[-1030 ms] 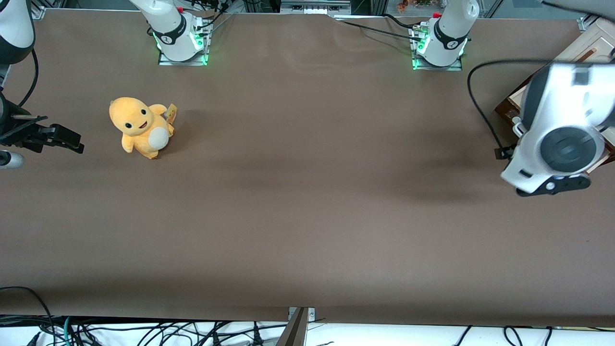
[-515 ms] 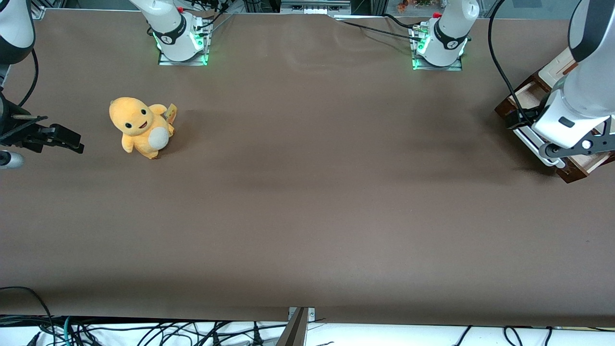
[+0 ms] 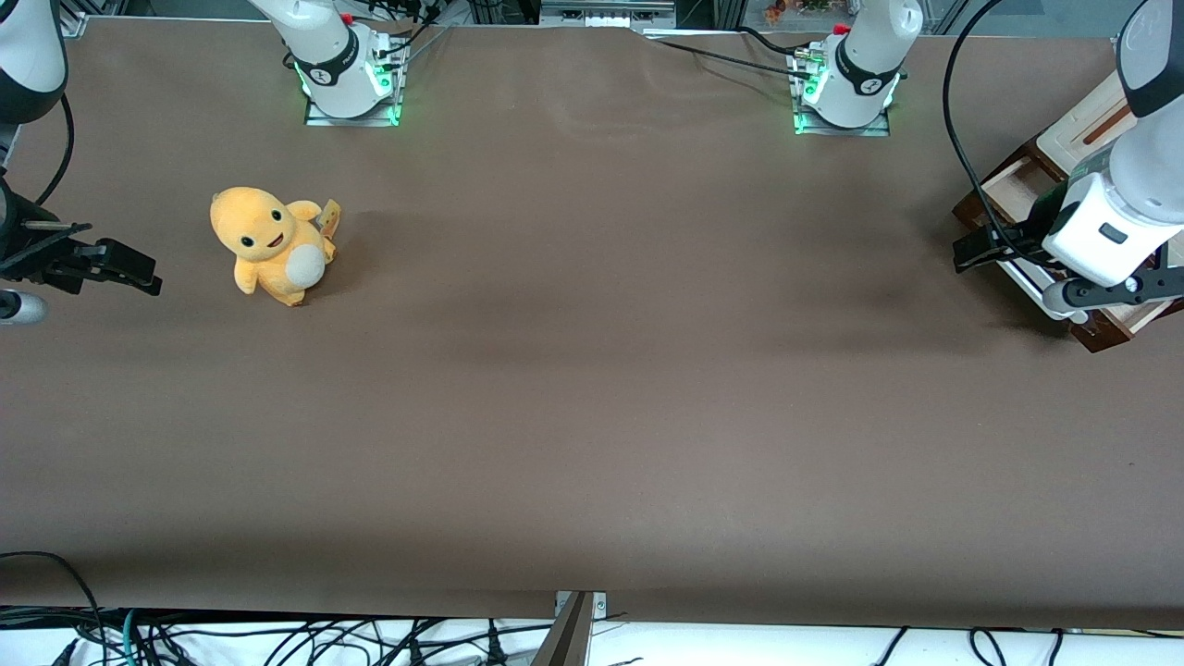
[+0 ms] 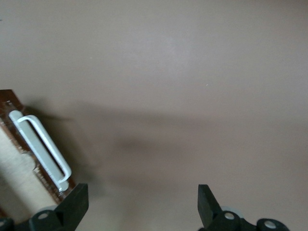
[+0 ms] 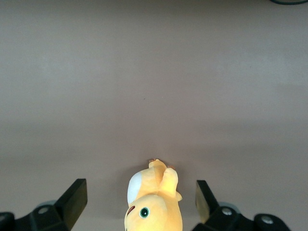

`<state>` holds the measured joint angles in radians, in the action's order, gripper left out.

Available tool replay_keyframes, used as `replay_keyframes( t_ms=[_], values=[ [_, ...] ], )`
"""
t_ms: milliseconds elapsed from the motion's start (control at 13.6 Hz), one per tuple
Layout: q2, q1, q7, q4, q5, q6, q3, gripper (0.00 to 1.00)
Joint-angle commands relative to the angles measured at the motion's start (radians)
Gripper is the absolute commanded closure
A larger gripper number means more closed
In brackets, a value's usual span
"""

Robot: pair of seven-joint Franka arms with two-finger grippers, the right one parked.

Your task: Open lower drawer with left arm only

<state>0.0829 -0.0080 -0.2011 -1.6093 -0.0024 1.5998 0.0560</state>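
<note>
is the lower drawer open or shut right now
Open: the lower drawer sticks out, pale inside showing. The open gripper hangs in front of its white handle, not gripping it.

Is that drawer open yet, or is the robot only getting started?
Partly done, it seems: the lower drawer already shows its pale inside in the front view, so it is out some way. In hand: the left arm's hand hangs open beside the white handle, gripping nothing. Left, probably: closing on the handle again if more pull is wanted. I cannot tell how far the drawer can go.

high front overview; close downward wrist views
</note>
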Motion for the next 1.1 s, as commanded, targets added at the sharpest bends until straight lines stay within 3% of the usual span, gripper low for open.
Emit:
replay_keyframes(
  t_ms=[0, 221, 368, 1030],
  values=[
    [-0.117, -0.01, 0.124, -0.142, 0.025, 0.091, -0.018, 0.0],
    [-0.146, -0.046, 0.118, -0.181, 0.044, 0.098, -0.036, 0.0],
    [-0.143, -0.046, 0.092, -0.179, -0.016, 0.098, -0.039, 0.0],
    [-0.123, -0.043, 0.106, -0.155, -0.024, 0.092, -0.039, 0.0]
  ],
)
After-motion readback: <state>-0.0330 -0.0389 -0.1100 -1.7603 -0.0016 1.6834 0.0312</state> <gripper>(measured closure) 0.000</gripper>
